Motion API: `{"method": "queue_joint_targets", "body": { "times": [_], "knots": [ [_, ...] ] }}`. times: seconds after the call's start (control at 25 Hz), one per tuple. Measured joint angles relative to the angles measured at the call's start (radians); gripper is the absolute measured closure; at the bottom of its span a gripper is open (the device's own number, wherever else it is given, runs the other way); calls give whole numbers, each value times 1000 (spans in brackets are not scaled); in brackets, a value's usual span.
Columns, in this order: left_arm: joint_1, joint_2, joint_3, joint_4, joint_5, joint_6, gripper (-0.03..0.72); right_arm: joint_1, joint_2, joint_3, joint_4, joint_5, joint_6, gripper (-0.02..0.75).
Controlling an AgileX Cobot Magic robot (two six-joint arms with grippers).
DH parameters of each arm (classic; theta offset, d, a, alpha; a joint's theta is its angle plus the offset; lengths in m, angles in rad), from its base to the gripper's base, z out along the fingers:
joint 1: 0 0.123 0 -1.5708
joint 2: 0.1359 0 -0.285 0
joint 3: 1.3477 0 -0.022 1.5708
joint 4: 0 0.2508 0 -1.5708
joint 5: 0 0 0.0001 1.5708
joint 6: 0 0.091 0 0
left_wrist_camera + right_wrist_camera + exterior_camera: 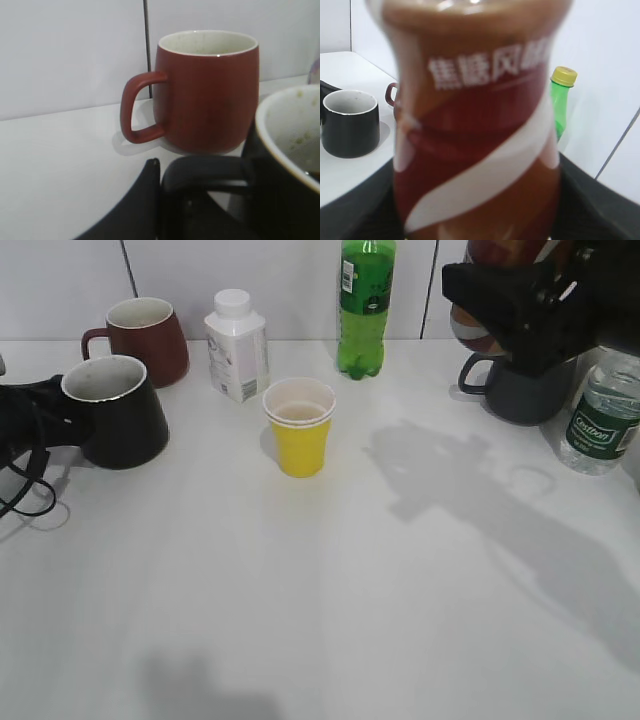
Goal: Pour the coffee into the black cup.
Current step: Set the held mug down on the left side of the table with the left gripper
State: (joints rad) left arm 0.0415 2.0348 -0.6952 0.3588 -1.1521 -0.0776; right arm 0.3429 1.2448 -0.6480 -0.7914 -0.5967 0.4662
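Observation:
The black cup (115, 415) stands at the table's left, cream inside. My left gripper (40, 405) is shut on its loop handle (205, 172). The left wrist view shows the cup's rim (290, 130) at the right and my jaws (175, 200) round the handle. My right gripper (530, 300) is shut on the brown coffee bottle (475, 320) and holds it raised at the top right. The bottle (475, 125), with its white swirl, fills the right wrist view between my jaws (475, 210); its neck is out of view. The black cup (350, 122) shows far left there.
A maroon mug (145, 335) (207, 90) stands behind the black cup. A white bottle (237, 345), a yellow paper cup (299, 425) and a green soda bottle (365, 305) stand mid-table. A dark grey mug (525, 390) and a water bottle (605, 420) stand at the right.

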Motion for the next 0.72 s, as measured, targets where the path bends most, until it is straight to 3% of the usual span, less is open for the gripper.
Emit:
{"method": "queue_joint_targets", "body": {
  "times": [0.32, 0.6, 0.72],
  "knots": [
    [0, 2, 0, -1, -7, -2, 638, 0, 0, 0, 0, 0, 0, 204],
    [0, -5, -1, -4, 5, -18, 476, 0, 0, 0, 0, -1, 0, 204],
    [0, -22, 14, -7, 15, -18, 452, 0, 0, 0, 0, -1, 0, 204]
  ]
}}
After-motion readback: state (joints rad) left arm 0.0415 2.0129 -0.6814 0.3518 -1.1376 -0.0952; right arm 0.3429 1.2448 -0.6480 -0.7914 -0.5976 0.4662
